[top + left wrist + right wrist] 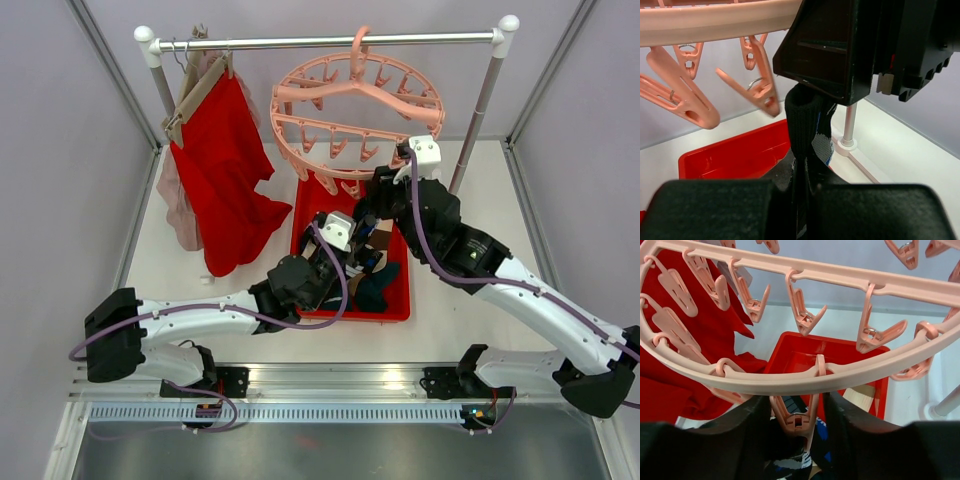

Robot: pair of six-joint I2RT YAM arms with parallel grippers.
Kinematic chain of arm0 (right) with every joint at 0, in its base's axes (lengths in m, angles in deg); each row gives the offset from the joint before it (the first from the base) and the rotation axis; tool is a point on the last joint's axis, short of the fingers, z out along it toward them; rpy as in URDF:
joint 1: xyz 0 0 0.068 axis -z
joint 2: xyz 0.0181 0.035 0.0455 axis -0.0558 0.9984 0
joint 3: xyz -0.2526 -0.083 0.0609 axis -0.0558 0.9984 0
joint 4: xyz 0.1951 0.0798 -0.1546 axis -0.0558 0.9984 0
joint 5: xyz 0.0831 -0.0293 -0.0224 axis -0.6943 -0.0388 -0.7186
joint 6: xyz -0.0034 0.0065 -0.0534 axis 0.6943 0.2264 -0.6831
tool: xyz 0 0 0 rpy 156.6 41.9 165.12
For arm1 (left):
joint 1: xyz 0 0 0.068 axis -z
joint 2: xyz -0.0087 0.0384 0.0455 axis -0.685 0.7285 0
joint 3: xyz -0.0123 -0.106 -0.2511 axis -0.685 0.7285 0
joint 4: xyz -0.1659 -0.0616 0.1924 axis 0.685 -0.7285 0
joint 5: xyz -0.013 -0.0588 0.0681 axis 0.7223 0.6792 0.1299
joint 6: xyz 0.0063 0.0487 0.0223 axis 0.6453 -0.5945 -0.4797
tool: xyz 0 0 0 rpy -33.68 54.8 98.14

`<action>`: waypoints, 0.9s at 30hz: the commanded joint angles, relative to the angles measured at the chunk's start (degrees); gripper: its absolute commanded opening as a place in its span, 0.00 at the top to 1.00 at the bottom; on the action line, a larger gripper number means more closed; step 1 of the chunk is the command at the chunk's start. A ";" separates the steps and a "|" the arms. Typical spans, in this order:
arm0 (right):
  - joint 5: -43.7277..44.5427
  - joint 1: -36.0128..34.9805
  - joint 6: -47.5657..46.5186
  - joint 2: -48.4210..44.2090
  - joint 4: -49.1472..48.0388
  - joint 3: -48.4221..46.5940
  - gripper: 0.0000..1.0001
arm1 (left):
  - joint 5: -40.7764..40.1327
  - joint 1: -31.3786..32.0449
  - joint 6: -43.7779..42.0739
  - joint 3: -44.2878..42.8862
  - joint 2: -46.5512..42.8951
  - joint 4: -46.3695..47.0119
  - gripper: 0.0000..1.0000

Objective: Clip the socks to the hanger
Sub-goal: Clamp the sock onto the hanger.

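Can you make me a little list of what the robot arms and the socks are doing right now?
Left gripper: shut on a black sock, holding it up under the hanger
Right gripper: jaws apart, one finger on each side of a clip peg
Hanger: pink ring with many pegs, hooked on the rail
Red bin: on the table below the ring, with a teal sock inside
Red cloth: hangs at the left end of the rail
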 commanded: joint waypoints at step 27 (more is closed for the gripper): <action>-3.65 -0.12 6.04 -10.49 2.14 10.56 0.28 | -9.22 -8.20 -5.46 -12.33 -20.72 -29.98 0.98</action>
